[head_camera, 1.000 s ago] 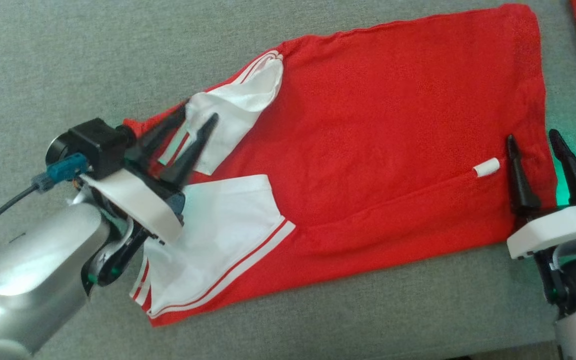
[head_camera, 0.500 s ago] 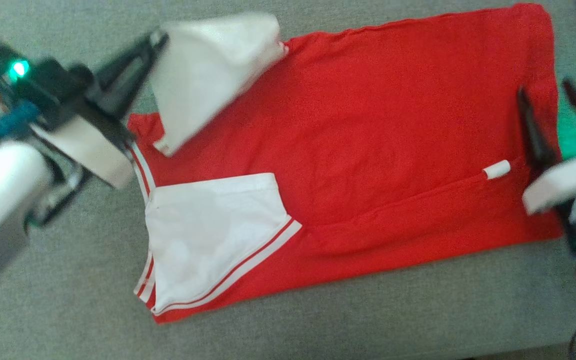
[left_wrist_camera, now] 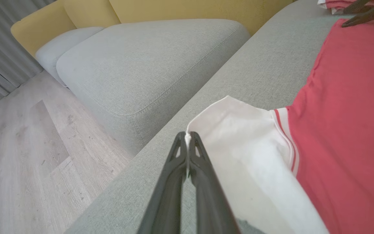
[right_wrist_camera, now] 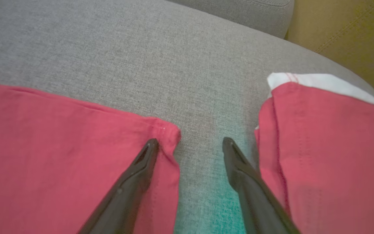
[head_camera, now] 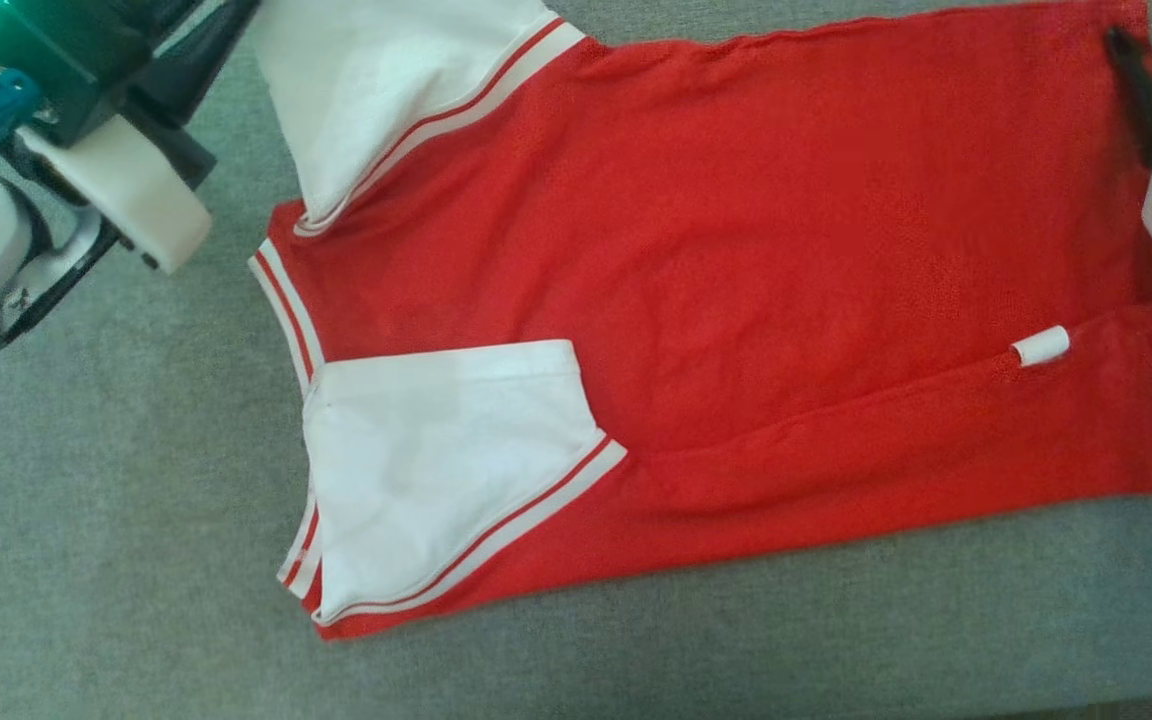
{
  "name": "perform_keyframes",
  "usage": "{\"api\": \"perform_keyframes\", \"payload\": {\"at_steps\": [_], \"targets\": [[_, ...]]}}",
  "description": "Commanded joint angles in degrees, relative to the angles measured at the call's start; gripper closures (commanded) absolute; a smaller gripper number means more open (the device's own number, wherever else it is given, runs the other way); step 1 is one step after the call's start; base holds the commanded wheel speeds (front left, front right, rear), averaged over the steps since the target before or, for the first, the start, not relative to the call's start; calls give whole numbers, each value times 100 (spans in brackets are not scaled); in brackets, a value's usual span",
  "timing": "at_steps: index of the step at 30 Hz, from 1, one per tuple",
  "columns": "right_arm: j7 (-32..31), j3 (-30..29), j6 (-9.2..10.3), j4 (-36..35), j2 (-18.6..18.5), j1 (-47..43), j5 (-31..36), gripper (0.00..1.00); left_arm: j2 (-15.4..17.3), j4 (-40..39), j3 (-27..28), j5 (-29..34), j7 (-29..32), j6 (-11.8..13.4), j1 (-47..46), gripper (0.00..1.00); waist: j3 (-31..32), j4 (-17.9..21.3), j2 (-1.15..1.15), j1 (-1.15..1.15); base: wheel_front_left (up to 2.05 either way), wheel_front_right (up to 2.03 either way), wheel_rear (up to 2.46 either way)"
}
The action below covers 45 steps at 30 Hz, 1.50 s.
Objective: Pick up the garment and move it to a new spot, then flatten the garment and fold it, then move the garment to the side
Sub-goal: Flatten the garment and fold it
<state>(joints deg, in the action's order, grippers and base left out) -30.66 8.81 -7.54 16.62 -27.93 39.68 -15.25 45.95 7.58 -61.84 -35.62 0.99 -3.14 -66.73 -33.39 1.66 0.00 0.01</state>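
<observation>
Garment (head_camera: pixel 736 260): a red shirt with white sleeves, spread flat on the gray couch (head_camera: pixel 86 520), reaching from the left gripper (left_wrist_camera: pixel 187 136) all the way across to the right gripper (right_wrist_camera: pixel 190 141). Left gripper: shut tight, pinching the edge of one white sleeve (left_wrist_camera: pixel 239 139) right at the fingertips, with the red body of the shirt off to that gripper's right. Other white sleeve (head_camera: pixel 436 460): lying flat on the red body, well apart from both grippers. Right gripper: wide open, holding nothing, one finger tip over the red bottom corner of the shirt, the other over bare gray couch. Hard to tell if touching the cloth or not. Just beside that second finger, another red cloth (right_wrist_camera: pixel 320 146) with a white edge. Small white tag (head_camera: pixel 1040 347) near the bottom hem, close to the right gripper.
</observation>
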Motion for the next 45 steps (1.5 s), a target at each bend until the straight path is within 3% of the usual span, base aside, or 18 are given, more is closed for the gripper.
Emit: {"api": "perform_keyframes", "payload": {"at_steps": [1,5,6,7,10,11,14,17,18,19,29,37,45], "targets": [[-65,72,5,-141,-170,9,-58,0,195,-54,255,41,9,-17,-258,100,-6,-16,0,-1,0,0,0],[-192,209,5,-132,-272,60,-222,0,186,4,233,15,-36,-51,-248,100,-14,-47,0,-1,0,0,0],[-205,264,5,-143,-302,64,-260,4,191,20,231,11,-48,-63,-253,100,-15,-53,0,-1,0,0,0],[-214,331,5,-159,-336,70,-306,14,197,36,229,8,-57,-73,-260,100,-16,-57,0,-1,0,0,0],[-223,539,5,-190,-462,109,-387,13,211,74,223,18,-77,-88,-288,100,-17,-65,0,-1,0,0,0],[-235,606,5,-194,-500,128,-417,16,215,85,221,21,-82,-92,-297,100,-16,-67,0,-1,0,0,0],[-274,805,5,-195,-623,213,-503,50,217,112,213,31,-98,-103,-322,100,-20,-75,0,-1,0,0,0],[-292,943,5,-174,-707,294,-586,72,215,140,201,41,-111,-112,-344,100,-21,-88,0,-1,0,0,0],[-294,976,5,-160,-729,316,-615,91,213,152,196,43,-116,-116,-350,100,-21,-93,0,-1,0,0,0],[-294,1006,5,-144,-748,335,-640,100,211,164,191,45,-122,-120,-355,100,-19,-96,0,-1,0,0,0],[316,861,5,-21,-715,550,-697,100,251,371,209,201,-402,-100,-456,100,71,-63,0,-1,0,0,0],[1404,246,5,74,-506,859,-700,100,318,782,474,551,-1086,42,-937,100,160,-6,0,-1,0,0,0],[1908,-15,5,-27,-518,429,-906,100,250,819,515,397,-1318,44,-802,100,300,-111,0,-1,0,0,0]]}}
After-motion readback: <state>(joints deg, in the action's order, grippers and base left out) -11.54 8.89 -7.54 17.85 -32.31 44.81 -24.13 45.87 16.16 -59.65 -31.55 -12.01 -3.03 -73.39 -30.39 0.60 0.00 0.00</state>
